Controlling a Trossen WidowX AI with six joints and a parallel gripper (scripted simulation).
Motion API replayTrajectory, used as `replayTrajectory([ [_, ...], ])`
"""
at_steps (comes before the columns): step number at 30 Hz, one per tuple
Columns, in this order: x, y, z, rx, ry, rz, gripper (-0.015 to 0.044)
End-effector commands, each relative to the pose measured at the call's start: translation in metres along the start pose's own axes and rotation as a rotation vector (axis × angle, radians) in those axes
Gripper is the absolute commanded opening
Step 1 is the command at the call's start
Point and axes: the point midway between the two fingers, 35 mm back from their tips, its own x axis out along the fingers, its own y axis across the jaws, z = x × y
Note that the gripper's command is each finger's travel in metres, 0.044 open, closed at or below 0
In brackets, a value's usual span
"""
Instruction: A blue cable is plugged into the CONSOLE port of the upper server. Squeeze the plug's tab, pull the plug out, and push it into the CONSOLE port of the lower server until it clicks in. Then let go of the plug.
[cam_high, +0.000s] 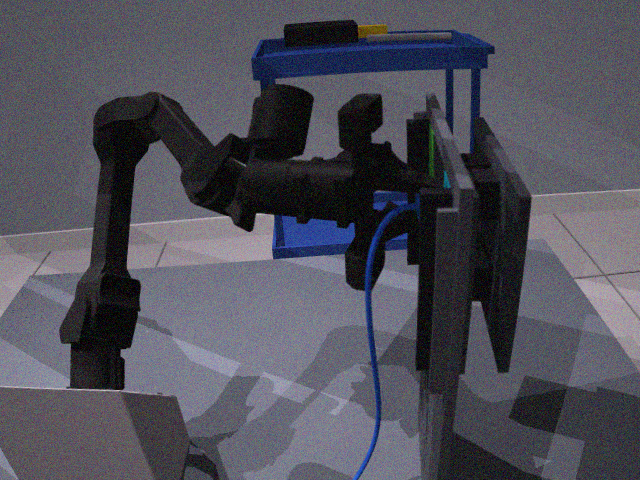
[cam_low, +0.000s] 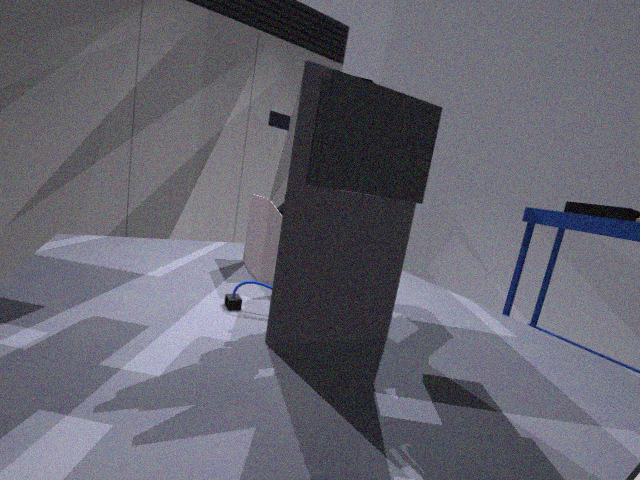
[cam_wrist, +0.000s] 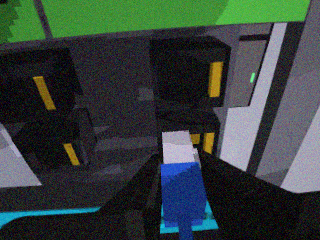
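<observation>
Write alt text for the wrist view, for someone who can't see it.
The pincer is closed on the blue-and-clear plug, whose front end is at the lower right of four dark ports. A green strip runs above them, a partly hidden cyan one below.

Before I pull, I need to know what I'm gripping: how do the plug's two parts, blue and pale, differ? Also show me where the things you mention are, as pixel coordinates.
The blue part (cam_wrist: 183, 192) is larger; the pale part (cam_wrist: 176, 147) is smaller. The blue part meets the cable (cam_wrist: 185, 231); the pale part points toward the ports. Both look boxy.
</observation>
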Motion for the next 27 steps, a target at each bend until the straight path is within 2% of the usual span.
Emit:
replayTrajectory([
  [1, 0.000, 0.000, 0.000, 0.000, 0.000, 0.000, 0.0000],
  [27, -0.013, 0.000, -0.003, 0.002, 0.001, -0.006, 0.0000],
])
